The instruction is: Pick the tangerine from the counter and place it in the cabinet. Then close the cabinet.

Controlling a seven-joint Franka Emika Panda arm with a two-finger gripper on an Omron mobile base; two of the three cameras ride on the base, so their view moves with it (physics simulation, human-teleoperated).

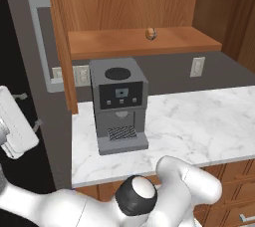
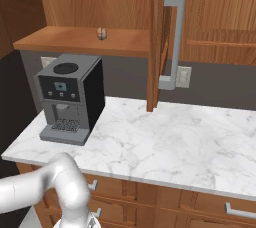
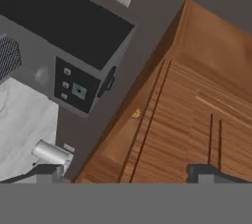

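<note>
We find the tangerine [image 1: 151, 33] resting on the shelf of the cabinet [image 1: 144, 42], toward the middle of the shelf and well above the counter [image 1: 199, 126]. In the right base view the same fruit [image 2: 101, 33] sits on the shelf [image 2: 80, 39], left of the open cabinet door [image 2: 156, 42], which stands edge-on with its long grey bar handle [image 2: 174, 39] facing right. A second open door [image 1: 60, 37] with its handle [image 1: 42, 42] stands at the left in the left base view.

The grey coffee machine [image 1: 119, 104] stands on the marble at the left, under the shelf. A wall outlet [image 1: 197, 66] lies on the far wall beneath the shelf.

In the hand view the gripper [image 3: 128, 173] has its jaws spread wide and released, grasping nothing, with the fingertips [image 3: 209, 173] clear of the wood grain of the cabinet [image 3: 197, 100]; a small orange spot there may be the tangerine, but we cannot tell.
</note>
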